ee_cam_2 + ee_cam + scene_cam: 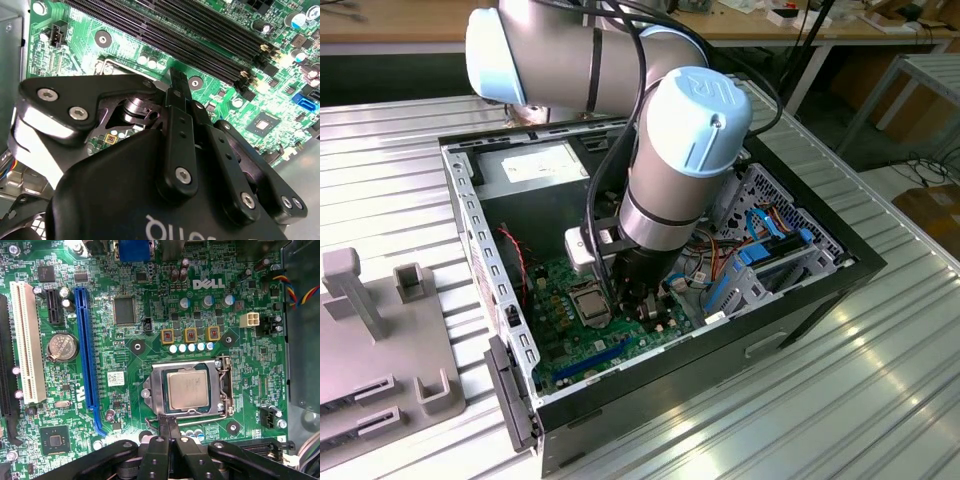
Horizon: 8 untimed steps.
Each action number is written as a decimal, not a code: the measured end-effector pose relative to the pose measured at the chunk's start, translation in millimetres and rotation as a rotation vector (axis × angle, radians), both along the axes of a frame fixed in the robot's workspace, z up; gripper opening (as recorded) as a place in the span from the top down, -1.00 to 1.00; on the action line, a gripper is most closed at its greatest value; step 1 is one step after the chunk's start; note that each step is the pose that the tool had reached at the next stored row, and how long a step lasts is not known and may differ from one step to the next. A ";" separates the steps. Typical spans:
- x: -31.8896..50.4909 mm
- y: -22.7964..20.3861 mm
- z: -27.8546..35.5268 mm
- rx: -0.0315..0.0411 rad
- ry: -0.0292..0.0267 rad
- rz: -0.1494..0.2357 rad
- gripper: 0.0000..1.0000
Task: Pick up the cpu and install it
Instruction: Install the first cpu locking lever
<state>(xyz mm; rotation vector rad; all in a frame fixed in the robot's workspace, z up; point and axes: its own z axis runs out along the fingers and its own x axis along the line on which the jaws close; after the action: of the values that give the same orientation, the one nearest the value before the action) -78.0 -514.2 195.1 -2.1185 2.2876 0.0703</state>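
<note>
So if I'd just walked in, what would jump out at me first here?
Probably the big grey arm with pale blue caps, reaching down into an open black computer case on a ribbed metal table. Inside lies a bright green motherboard. In the first wrist view, the silver cpu sits in its metal-framed socket, with the black claw shut just beside the frame.
</note>
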 end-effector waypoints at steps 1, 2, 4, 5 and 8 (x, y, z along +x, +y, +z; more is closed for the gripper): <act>0.2 0.0 0.0 0.0000 -0.0001 0.000 0.79; 0.7 0.0 0.0 0.0000 0.0001 0.000 0.79; 1.9 0.0 -0.2 0.0003 -0.0001 0.001 0.79; 2.5 0.0 0.0 -0.0001 0.0004 0.001 0.79; 2.7 0.0 0.4 0.0002 0.0003 0.001 0.79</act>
<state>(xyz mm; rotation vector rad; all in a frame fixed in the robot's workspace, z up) -75.3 -514.2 195.5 -2.1201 2.2862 0.0708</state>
